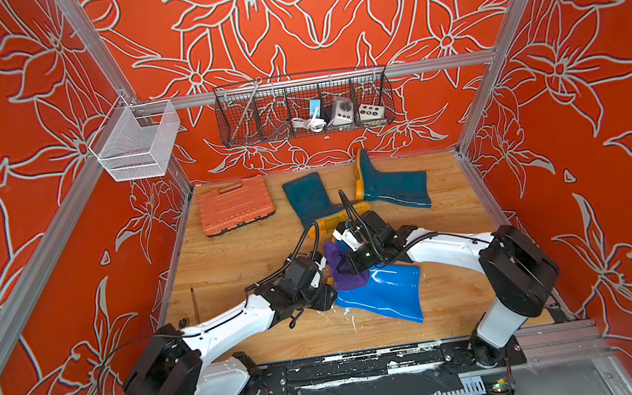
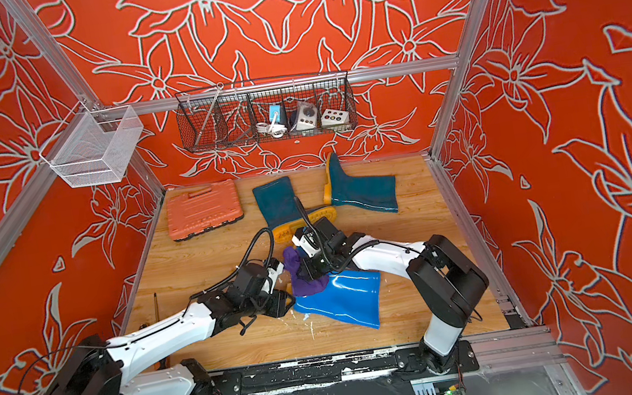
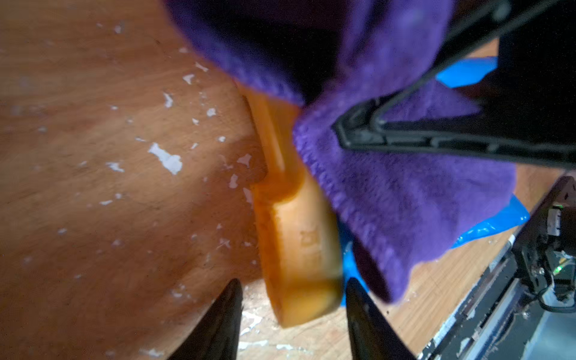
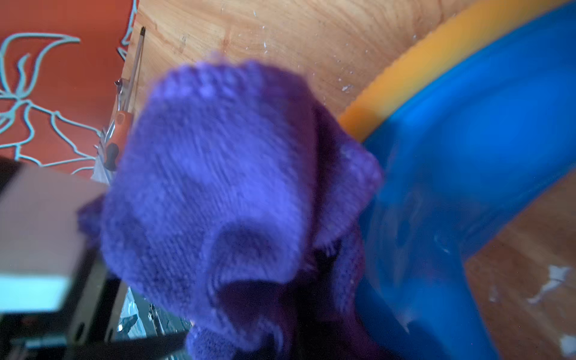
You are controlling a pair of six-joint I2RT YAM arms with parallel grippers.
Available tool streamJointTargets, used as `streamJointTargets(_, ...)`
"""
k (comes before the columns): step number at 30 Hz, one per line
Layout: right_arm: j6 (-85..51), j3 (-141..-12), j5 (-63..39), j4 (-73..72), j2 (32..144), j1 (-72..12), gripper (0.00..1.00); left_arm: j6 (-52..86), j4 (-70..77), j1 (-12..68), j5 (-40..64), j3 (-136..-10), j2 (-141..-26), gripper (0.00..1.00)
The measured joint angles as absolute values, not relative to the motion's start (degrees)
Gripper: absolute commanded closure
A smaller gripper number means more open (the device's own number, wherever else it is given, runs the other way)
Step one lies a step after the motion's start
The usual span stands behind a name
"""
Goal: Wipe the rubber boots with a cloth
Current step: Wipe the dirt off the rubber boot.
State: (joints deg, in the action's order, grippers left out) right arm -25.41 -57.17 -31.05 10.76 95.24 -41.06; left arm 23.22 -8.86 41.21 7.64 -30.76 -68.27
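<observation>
The bright blue boot (image 1: 382, 294) lies on its side near the middle of the table's front edge, its shaft opening towards the front right corner. The purple cloth (image 1: 344, 274) is bunched over its foot end, touching the glossy blue rubber; both top views show this.

The right gripper (image 3: 343, 132) has its jaws clamped on the cloth, a fold of fabric pinched between the black tips, while the rest drapes over the boot.

The left gripper (image 3: 293, 280) reaches in from the front left corner. Its jaws stand apart, one to either side of the orange heel (image 3: 299, 249) of the blue boot's sole. The left wrist view shows the left jaw clear of the heel and the right jaw close at its edge.

Towards the back edge lie the other two boots, flat on the table. The back-middle teal boot (image 1: 308, 199) has its yellow sole turned towards the arms. The back-right teal boot (image 1: 397, 189) has its sole towards the left.

The orange tool case (image 1: 233, 206) sits near the back left corner, well apart from the blue boot. A screwdriver (image 1: 195, 305) lies along the table's left edge.
</observation>
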Motion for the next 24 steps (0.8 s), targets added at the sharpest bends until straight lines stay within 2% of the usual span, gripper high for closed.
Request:
streamJointTargets(7,-22.06,-57.58,-27.07,15.94,94.48,-32.29,1.00,23.22,-8.97,41.21,5.02,-26.63,-60.53,0.47)
streamJointTargets(15,-14.09,-60.93,-26.26,20.47,93.27,-47.81,1.00,23.22,-8.88,41.21,3.95,-24.21,-57.63,0.47)
streamJointTargets(18,-11.94,-63.11,-26.65,21.80,95.96,-48.36,1.00,23.22,-8.80,41.21,3.75,-24.21,-57.60,0.47)
streamJointTargets(24,-10.52,-74.37,-27.86,25.17,104.53,-43.90,1.00,23.24,-8.60,41.21,3.81,-24.21,-57.95,0.47)
